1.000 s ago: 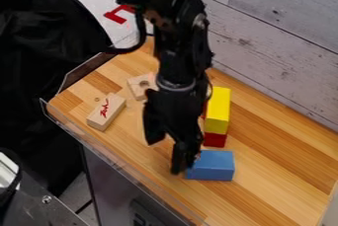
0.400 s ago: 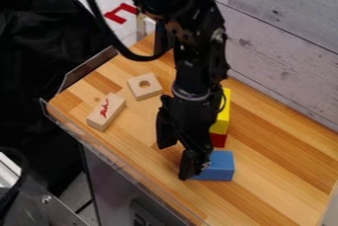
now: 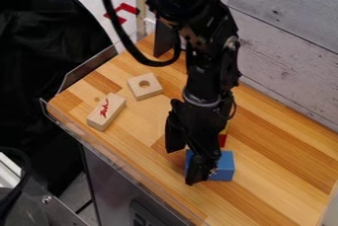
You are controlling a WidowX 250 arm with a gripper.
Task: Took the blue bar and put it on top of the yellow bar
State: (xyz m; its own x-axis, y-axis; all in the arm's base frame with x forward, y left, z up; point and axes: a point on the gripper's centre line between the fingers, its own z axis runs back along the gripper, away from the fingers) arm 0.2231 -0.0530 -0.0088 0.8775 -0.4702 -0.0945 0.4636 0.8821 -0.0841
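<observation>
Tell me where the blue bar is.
In the camera view, the blue bar lies on the wooden table, low and right of center, just below the red bar in the picture and partly behind the gripper.

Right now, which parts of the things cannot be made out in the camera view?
In the camera view:
- Yellow bar: mostly hidden behind the arm and gripper.
- Red block: partly hidden by the gripper.
- Blue bar: middle hidden by a finger; contact cannot be told.
- Arm: upper part cut off by the top edge.
</observation>
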